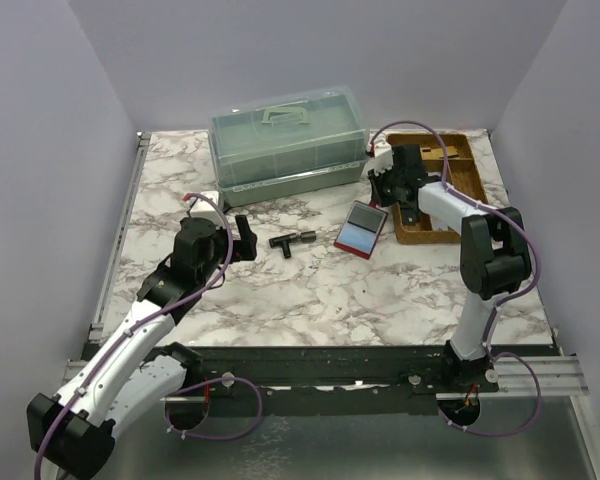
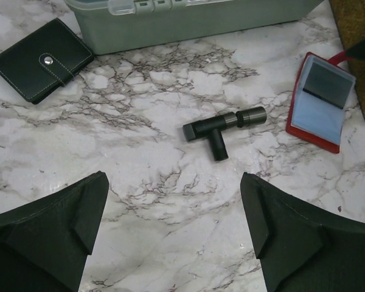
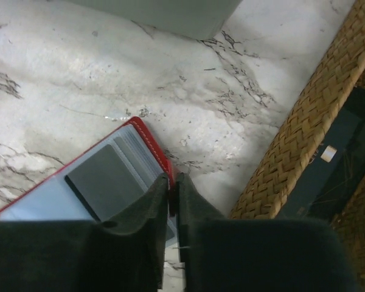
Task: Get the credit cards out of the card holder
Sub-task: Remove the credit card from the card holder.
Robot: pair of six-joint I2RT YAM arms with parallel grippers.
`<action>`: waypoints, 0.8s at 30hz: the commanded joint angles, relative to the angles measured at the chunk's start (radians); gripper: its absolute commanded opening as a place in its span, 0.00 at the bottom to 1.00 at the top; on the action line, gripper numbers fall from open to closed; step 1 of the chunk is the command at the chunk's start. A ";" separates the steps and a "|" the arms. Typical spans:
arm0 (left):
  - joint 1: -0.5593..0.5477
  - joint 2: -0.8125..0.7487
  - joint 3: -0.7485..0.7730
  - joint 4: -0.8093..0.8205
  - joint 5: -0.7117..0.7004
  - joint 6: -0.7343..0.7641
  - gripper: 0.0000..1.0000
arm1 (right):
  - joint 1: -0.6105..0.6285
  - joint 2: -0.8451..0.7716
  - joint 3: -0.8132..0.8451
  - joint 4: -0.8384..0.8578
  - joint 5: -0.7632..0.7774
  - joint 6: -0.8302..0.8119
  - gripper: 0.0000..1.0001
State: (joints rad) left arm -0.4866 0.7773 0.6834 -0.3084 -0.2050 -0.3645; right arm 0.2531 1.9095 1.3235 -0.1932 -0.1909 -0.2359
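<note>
From above, the red card holder lies open on the counter, right of centre, with the credit cards inside. My right end effector sits at its upper edge. The left end effector, centre-left, is spread wide and empty.

Left wrist: the holder is at the right edge.

Right wrist: the fingers are pinched shut at the holder's red corner, bottom centre. I can't tell if a card is caught.

I judge this the first grasp. Next the right fingers open and let go of the holder.
</note>
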 commanded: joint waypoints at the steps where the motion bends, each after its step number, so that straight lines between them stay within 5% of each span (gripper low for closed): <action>1: 0.067 0.066 0.006 -0.004 0.051 -0.037 0.98 | -0.011 -0.038 0.018 0.021 -0.002 0.019 0.25; 7: 0.215 0.219 0.039 0.009 0.104 -0.019 0.97 | -0.011 -0.231 -0.007 -0.104 -0.127 -0.056 0.65; 12: 0.233 0.446 0.129 0.025 0.036 0.228 0.93 | -0.013 -0.478 -0.170 -0.162 -0.490 -0.182 0.86; 18: 0.286 0.593 0.122 0.199 -0.056 0.500 0.90 | -0.046 -0.716 -0.510 0.031 -0.810 -0.293 0.96; 24: 0.379 0.672 0.137 0.294 0.035 0.560 0.77 | -0.074 -0.726 -0.512 0.027 -0.837 -0.302 0.96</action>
State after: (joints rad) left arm -0.1509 1.4040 0.7937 -0.1322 -0.1951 0.0711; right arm 0.1921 1.1843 0.7876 -0.2092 -0.9340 -0.4957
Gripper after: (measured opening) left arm 0.781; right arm 0.963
